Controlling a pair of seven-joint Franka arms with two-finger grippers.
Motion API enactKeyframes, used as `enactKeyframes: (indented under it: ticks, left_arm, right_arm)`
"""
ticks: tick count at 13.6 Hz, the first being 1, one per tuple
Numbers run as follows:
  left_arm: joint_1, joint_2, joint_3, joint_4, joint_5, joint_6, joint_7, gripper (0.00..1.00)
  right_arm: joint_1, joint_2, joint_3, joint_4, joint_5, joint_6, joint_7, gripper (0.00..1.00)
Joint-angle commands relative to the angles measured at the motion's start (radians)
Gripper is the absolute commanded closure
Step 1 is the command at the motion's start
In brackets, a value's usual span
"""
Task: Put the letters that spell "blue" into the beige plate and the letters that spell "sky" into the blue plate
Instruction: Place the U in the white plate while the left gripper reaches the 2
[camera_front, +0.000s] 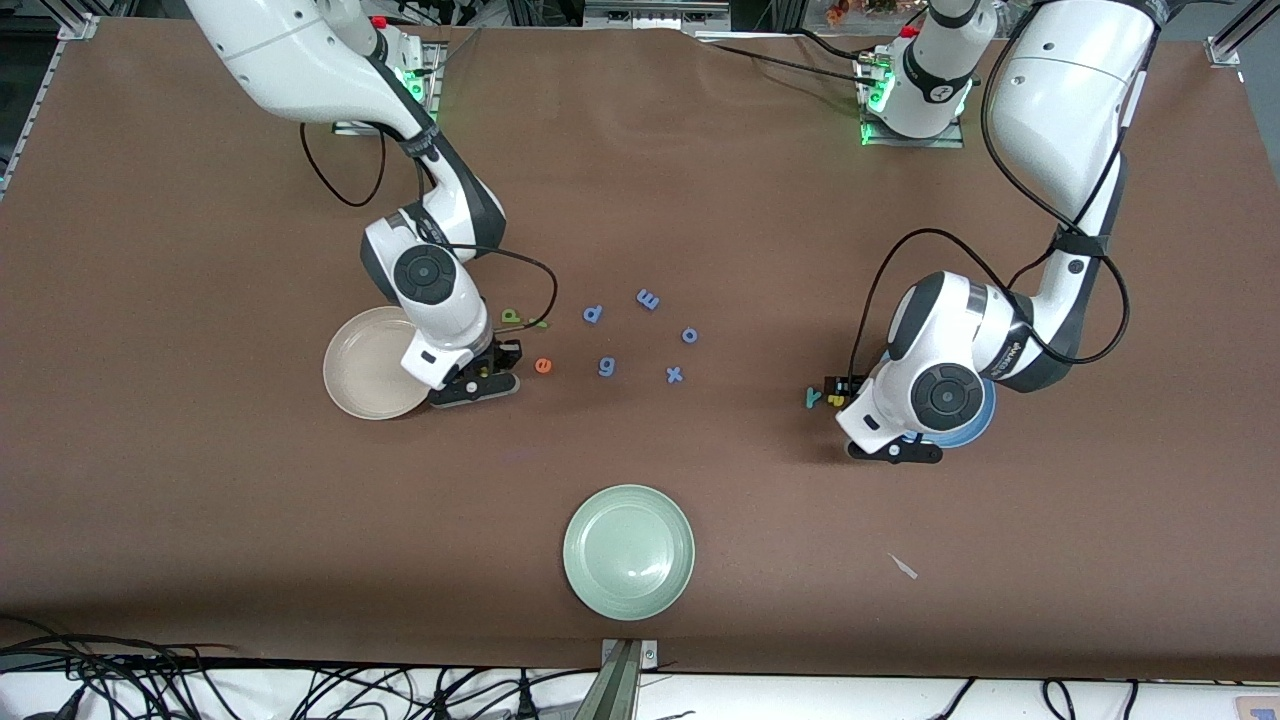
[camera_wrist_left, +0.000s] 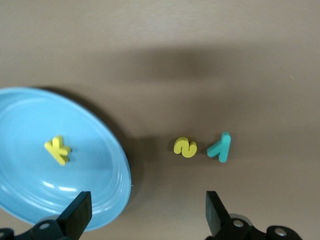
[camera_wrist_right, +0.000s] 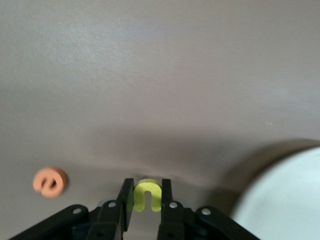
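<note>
The right hand (camera_wrist_right: 145, 197) is down at the worktop (camera_front: 200, 500) just beside the beige plate (camera_front: 370, 365), and its two fingers are pinched in on the yellow u (camera_wrist_right: 147, 194), which sits right between them. The plate itself looks bare as far as I can see, though the arm covers part of it. The orange e (camera_front: 543, 366) lies on the worktop near that hand, toward the left arm's end. The green b (camera_front: 511, 316) is a bit farther from the front camera than the e, with a thin green bit beside it that's probably the l (camera_front: 541, 323), hard to say at that size. The all-blue letters (camera_front: 640, 335) are scattered around the middle of the worktop. At the left arm's end, the left hand (camera_wrist_left: 145, 212) hangs with its fingers spread wide and nothing in them, over the edge of the blue plate (camera_wrist_left: 100, 150). The yellow k (camera_wrist_left: 58, 150) already lies in that plate. The yellow s (camera_wrist_left: 185, 147) and the teal y (camera_wrist_left: 220, 147) are side by side on the worktop just beside the plate, close together. A pale green plate (camera_front: 628, 552) sits nearest the front camera.
</note>
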Motion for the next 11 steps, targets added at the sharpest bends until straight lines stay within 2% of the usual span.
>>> enactKeyframes:
  ticks: [1,3,5,6,7,8,9,11]
  left_arm:
    - [0.017,-0.014,-0.020,0.005,0.017,-0.005,0.246,0.00]
    - [0.015,-0.014,-0.045,0.014,0.020,0.003,0.407,0.00]
    - [0.015,-0.014,-0.054,0.014,0.017,0.024,0.556,0.00]
    - [0.018,-0.015,-0.068,0.003,0.017,0.050,0.633,0.00]
    - [0.020,-0.014,-0.072,-0.001,0.018,0.059,0.738,0.00]
    - [0.019,-0.012,-0.072,-0.006,0.018,0.073,0.830,0.00]
    - [0.017,-0.012,-0.074,-0.018,0.020,0.082,0.904,0.00]
    - [0.008,-0.012,-0.076,-0.058,0.026,0.136,1.070,0.04]
  right_arm:
    - [-0.080,-0.106,0.009,-0.024,0.001,-0.123,-0.166,0.79]
    - [-0.144,-0.134,0.009,-0.051,0.001,-0.146,-0.301,0.78]
    - [-0.192,-0.160,0.009,-0.145,0.001,-0.067,-0.354,0.76]
    - [-0.195,-0.172,0.009,-0.197,0.001,0.001,-0.354,0.69]
    - [-0.197,-0.174,0.009,-0.208,0.001,0.015,-0.340,0.55]
    - [-0.195,-0.174,0.009,-0.208,0.001,0.015,-0.335,0.49]
    - [-0.195,-0.172,0.009,-0.207,0.001,0.015,-0.334,0.44]
    - [-0.194,-0.169,0.013,-0.199,0.009,0.015,-0.300,0.44]
